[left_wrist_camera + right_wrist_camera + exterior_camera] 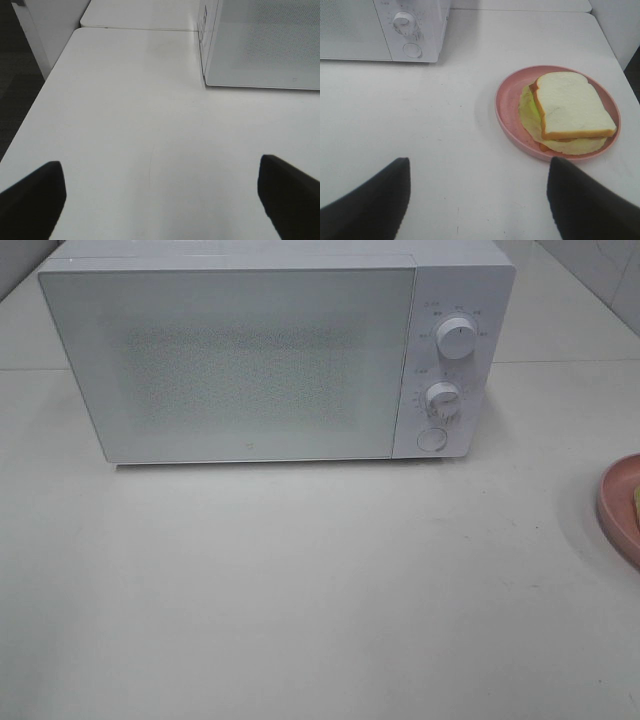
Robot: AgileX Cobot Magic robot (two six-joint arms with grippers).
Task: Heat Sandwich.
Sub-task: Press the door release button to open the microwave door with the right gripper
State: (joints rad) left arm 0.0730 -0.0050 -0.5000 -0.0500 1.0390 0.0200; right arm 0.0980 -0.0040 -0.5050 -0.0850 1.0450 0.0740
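Observation:
The white microwave [270, 355] stands at the back of the table with its door shut; its front corner shows in the left wrist view [260, 45] and its knob side in the right wrist view [385, 30]. The sandwich [570, 107], white bread over pale yellow-green filling, lies on a round pink plate [507, 100]. In the exterior view only the plate's edge [615, 505] and a sliver of the sandwich [636, 502] show at the right border. My left gripper [160, 200] is open and empty over bare table. My right gripper [477, 200] is open and empty, short of the plate.
The microwave has two knobs [456, 338] and a round door button [431, 439] on its right panel. The table's left edge [35, 105] drops to a dark floor. A seam [140, 29] joins a second table behind.

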